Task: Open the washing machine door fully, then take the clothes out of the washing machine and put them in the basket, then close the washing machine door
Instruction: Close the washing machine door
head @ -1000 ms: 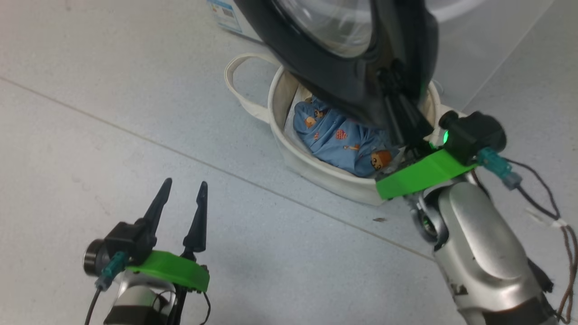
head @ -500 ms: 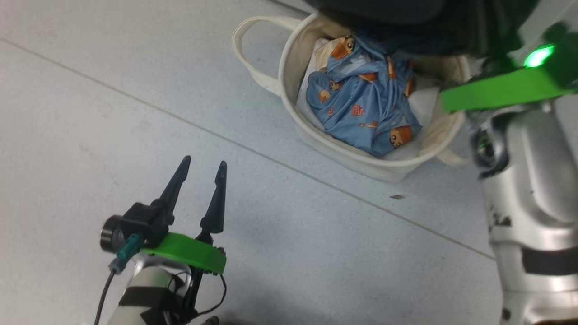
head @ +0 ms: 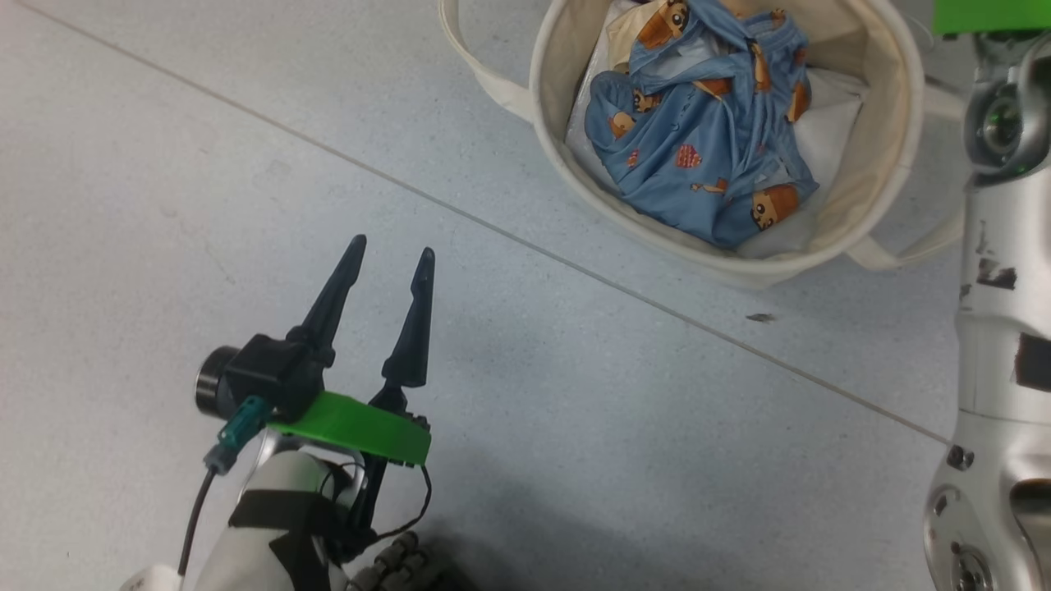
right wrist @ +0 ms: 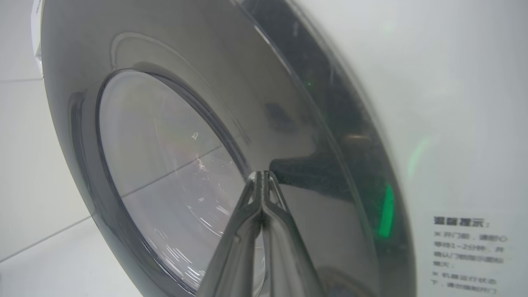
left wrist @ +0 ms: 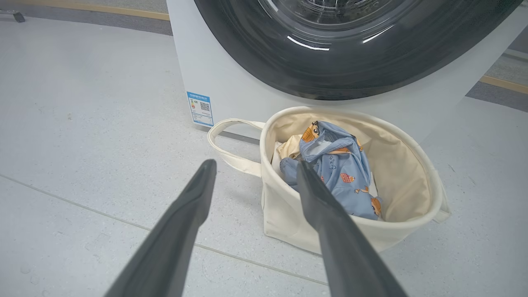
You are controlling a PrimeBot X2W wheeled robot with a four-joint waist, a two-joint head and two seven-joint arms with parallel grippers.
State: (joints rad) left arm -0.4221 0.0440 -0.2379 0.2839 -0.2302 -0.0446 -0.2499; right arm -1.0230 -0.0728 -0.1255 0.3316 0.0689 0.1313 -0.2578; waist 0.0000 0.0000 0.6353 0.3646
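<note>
Well, the clothes lie bunched inside the basket at the upper right of the head view: crumpled blue fabric dotted with orange-brown bears, with a cream patch at one edge. My left gripper hangs over the floor at lower left, fingers spread wide and empty. My right gripper has its fingers pinched together, tips at the glossy black rim of the washing machine door.

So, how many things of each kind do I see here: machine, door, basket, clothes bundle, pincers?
washing machine: 1
washing machine door: 1
basket: 1
clothes bundle: 1
pincers: 2, left pincer and right pincer
Total: 6
</note>
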